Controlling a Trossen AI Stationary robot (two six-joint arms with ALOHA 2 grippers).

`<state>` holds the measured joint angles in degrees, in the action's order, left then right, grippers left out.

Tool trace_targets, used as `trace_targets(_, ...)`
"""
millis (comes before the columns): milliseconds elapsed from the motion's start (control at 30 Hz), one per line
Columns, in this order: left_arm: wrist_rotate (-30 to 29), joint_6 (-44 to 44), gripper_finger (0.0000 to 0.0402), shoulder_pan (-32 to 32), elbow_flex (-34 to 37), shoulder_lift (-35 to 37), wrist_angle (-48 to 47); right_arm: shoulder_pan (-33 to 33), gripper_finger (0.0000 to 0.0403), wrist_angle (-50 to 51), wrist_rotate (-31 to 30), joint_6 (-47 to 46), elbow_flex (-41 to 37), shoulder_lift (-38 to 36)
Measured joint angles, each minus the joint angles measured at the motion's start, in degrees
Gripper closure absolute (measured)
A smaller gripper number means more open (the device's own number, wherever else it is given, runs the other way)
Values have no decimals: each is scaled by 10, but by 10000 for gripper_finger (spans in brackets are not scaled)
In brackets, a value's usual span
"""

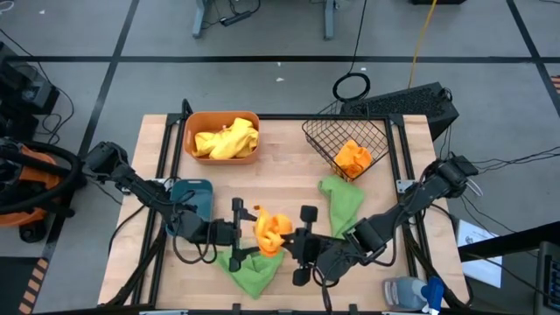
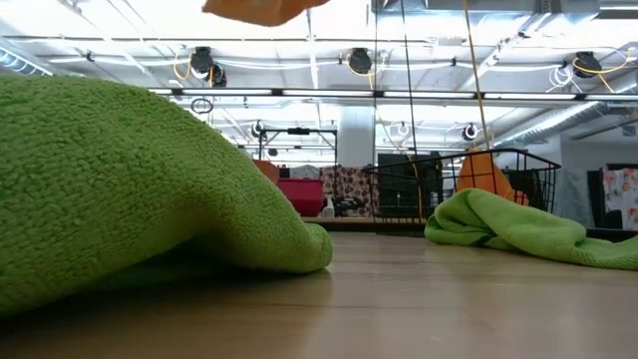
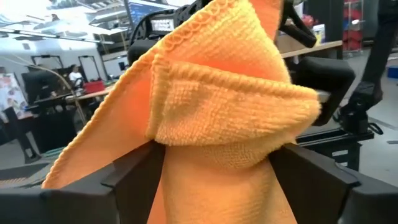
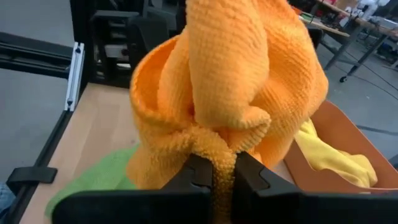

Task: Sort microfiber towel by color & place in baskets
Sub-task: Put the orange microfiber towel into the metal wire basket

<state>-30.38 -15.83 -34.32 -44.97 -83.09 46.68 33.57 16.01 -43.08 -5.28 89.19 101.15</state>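
An orange microfiber towel (image 1: 270,232) hangs bunched in the air between my two grippers, over a green towel (image 1: 249,271) that lies rumpled on the table. My right gripper (image 1: 299,243) is shut on the orange towel from the right. From the left, my left gripper (image 1: 251,232) stands open with its fingers on either side of the bunch. A second green towel (image 1: 341,199) lies crumpled right of centre. At the back stand the orange tub (image 1: 186,140) holding yellow towels and the wire basket (image 1: 319,136) holding an orange towel. The teal tub (image 1: 194,187) stands at the left. My left gripper has the towel's folded bunch (image 3: 230,118) between its wide-apart fingers (image 3: 134,171), and the cloth lies against their inner sides. It comes level from the table's left. I cannot tell whether the fingers press the cloth. My right gripper pinches a gathered fold of several layers (image 4: 214,149) of the orange towel between its two fingers (image 4: 193,177). It comes from the table's right, slanting slightly down. The towel bulges beyond the fingers and is lifted clear of the table and of the green towel below.
A blue-capped spray bottle (image 1: 411,293) lies at the near right corner. Bare wood shows in the table's middle, between the tubs and the grippers. A black frame rail (image 1: 157,166) runs along the table's edges.
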Motion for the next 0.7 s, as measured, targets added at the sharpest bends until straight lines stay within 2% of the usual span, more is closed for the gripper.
trace_targets(200,10,3,152,2,0,0,3,-1,394,-9,-1,4,0,1)
trace_targets(433,70,0,246,7,0,0,9,-3,387,-9,-1,-1,0,1)
trace_targets(500,75,-10,290,7,0,0,10,-2,369,-9,3,-20,0,1)
trace_targets(600,79,-11,367,6,0,0,10,-3,316,-7,11,-24,0,1)
trace_targets(633,79,-13,381,6,0,0,10,-3,294,-7,11,-24,0,1)
trace_targets(700,80,-14,385,6,0,0,10,-3,249,-7,11,-25,0,1)
